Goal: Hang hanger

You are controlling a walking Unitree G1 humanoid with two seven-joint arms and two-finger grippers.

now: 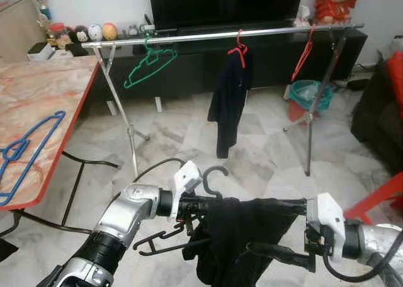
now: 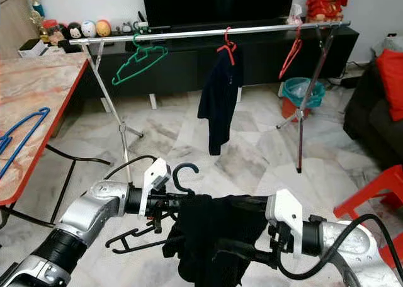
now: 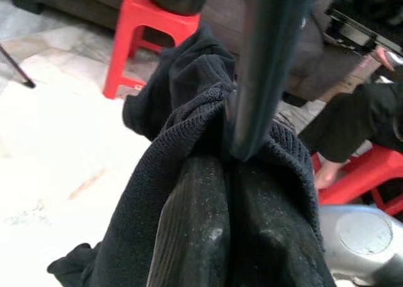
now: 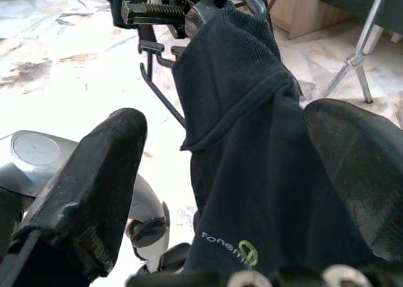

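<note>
Fingers, left gripper (image 1: pixel 198 206): closed on the black hanger (image 1: pixel 189 227) near its neck, garment cloth pinched in with it; hook curls up just above the grip.
Fingers, right gripper (image 4: pixel 227 174): spread wide, one black pad (image 4: pixel 94 186) on each side of the black garment (image 4: pixel 264 174); cloth hangs between them, contact not clear.
Black hanger: held in the air between the two grippers, well short of the rail (image 1: pixel 220 35), high over the floor; lower bar sticks out under the left wrist.
Black garment: draped over the hanger, bunched, sagging below both arms; small printed logo (image 4: pixel 230 248) near the right gripper.
Rail: silver clothes rack on crossed legs, standing in front of the TV cabinet (image 1: pixel 264 60).
On the rail: green hanger (image 1: pixel 150 63) towards its left end, red hanger (image 1: pixel 238 48) at the middle carrying a dark garment (image 1: pixel 228 101), second red hanger (image 1: pixel 303 53) towards its right end, bare.
Counter (image 1: pixel 56 92): left of the rail, marbled top with red edge; blue hanger (image 1: pixel 25 150) lying flat on it.
Floor (image 1: pixel 264 155): pale marble tiles.
Right of the rail: teal bin (image 1: pixel 310 95) behind its legs; red stool (image 1: pixel 378 199) nearer the robot.
</note>
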